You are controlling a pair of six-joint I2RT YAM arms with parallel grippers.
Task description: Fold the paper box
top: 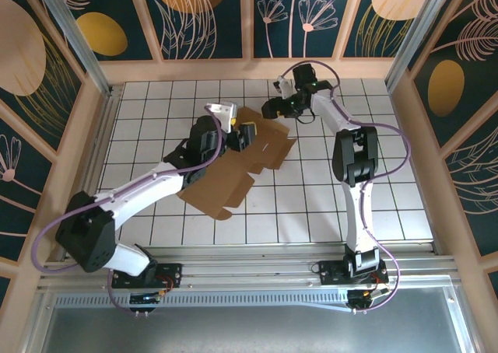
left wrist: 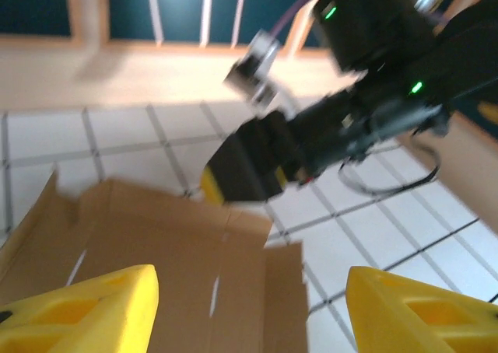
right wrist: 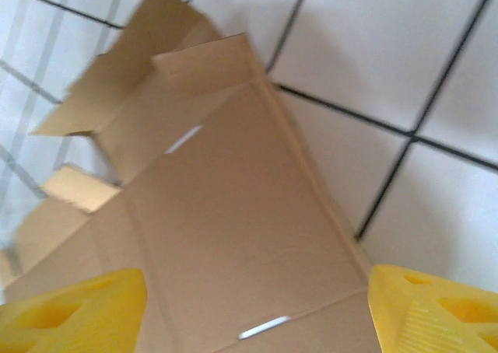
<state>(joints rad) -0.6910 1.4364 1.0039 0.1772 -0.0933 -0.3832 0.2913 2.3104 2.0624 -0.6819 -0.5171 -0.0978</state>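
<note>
Seen from overhead, the paper box [top: 237, 174] lies as an open brown sheet on the white tiled surface [top: 311, 205]. It is just toward 9 o'clock of the surface's middle, and its long run slants from 1 o'clock to 7 o'clock. The left arm [top: 148, 190] crosses the sheet's 9 o'clock side and hides that edge. The left claw [top: 240, 135] hangs over the sheet's far half. The right claw [top: 272, 108] sits at the sheet's 1 o'clock corner; from above I cannot tell whether it touches.

The left wrist view adds detail the overhead view lacks. Its two yellow fingertips [left wrist: 85, 306] stand far apart, jaws wide and holding nothing, with cardboard between them. The right claw's black body, edged in yellow, looms just past the sheet's far edge at 12 o'clock. The right wrist view shows that claw's fingertips [right wrist: 436, 306] likewise spread wide and empty above a creased panel.

Close up, the cardboard is plain, scored with fold lines, cut with short slits, and ends in notched flaps. One flap at 11 o'clock seems to tilt up, though the blur leaves this unsure. Dark floral wall panels [top: 202, 15] in wooden frames ring the surface.
</note>
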